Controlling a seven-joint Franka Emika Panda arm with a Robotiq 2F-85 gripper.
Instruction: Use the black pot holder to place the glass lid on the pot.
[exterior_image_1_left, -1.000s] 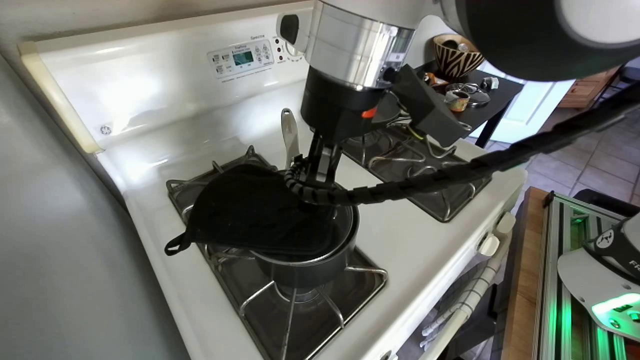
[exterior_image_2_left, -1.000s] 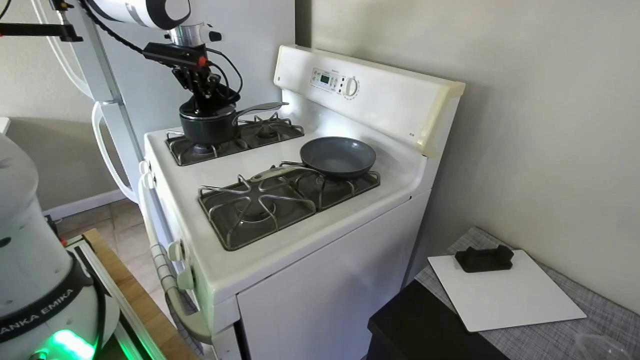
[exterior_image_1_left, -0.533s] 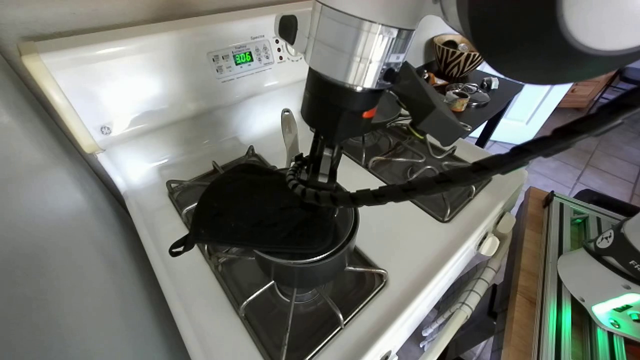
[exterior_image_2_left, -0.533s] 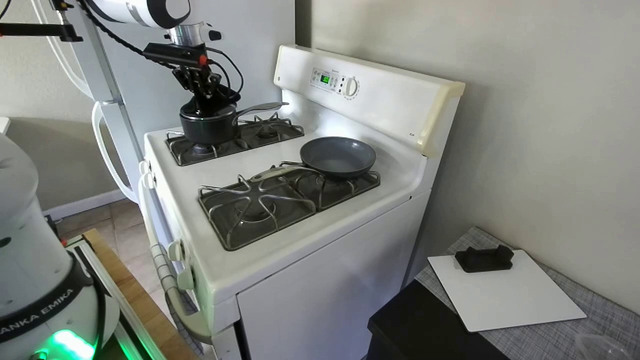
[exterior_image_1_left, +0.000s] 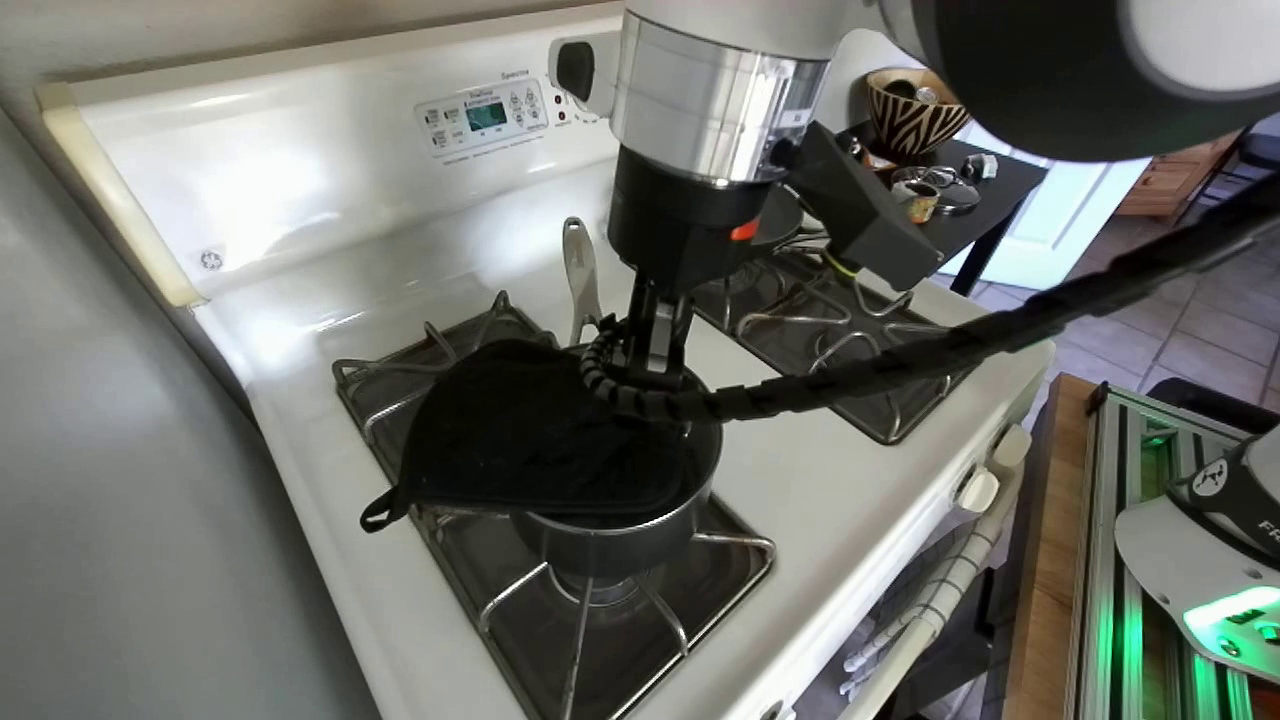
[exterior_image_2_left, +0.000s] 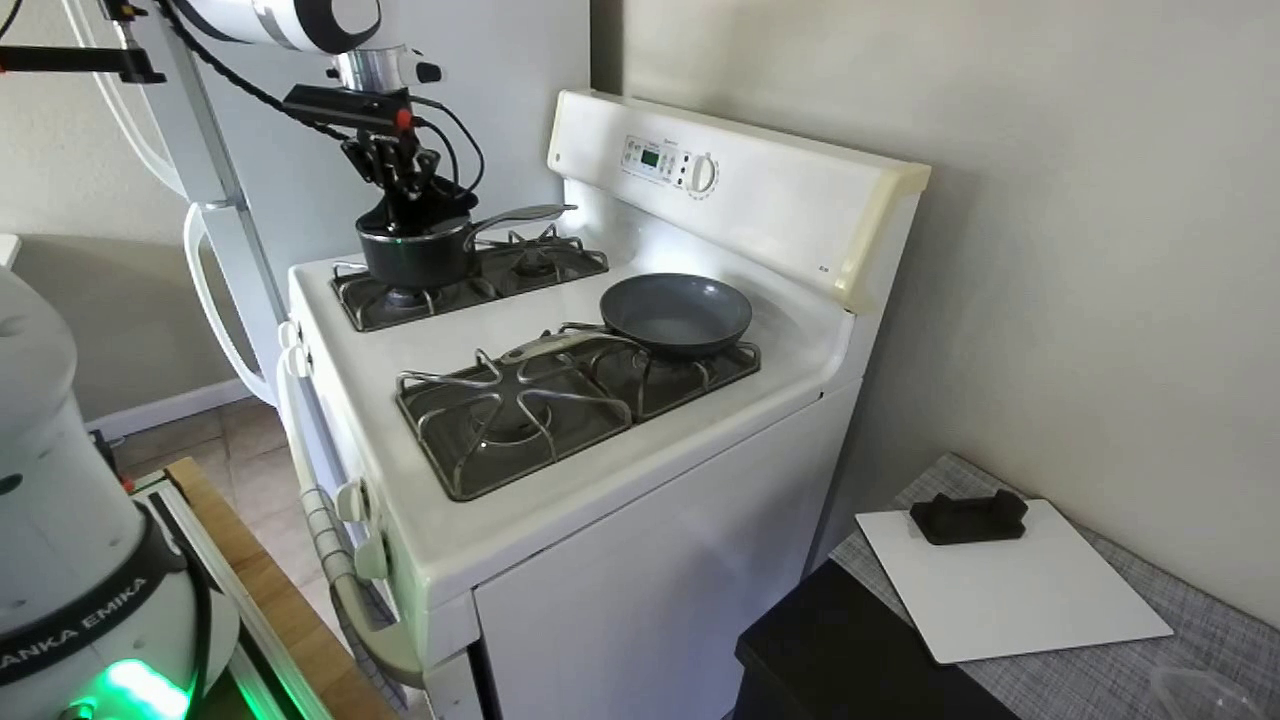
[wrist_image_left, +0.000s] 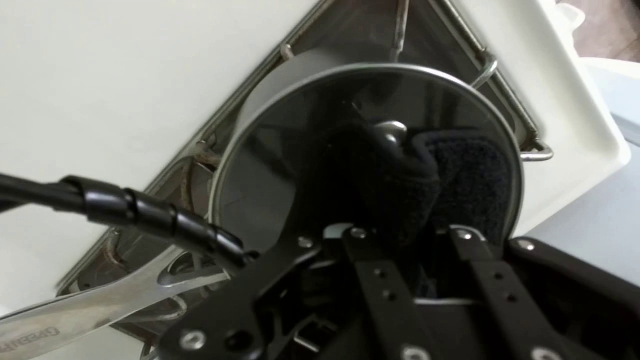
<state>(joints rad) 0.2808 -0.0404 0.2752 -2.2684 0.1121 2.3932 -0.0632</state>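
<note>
The gripper (wrist_image_left: 411, 239) apparently pinches the pot holder (wrist_image_left: 462, 180) over the glass lid (wrist_image_left: 272, 160).

Both exterior views overlooking stove (exterior_image_1_left: 785, 480), wrist view close above pot (wrist_image_left: 279, 78)

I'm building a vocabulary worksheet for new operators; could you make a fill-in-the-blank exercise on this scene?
The pot holder over the pot is coloured ____.
The lid in the wrist view is made of clear ____.
The frying pan sits on a rear burner, the pot on a ____ one.
Missing words: black; glass; front.
</note>
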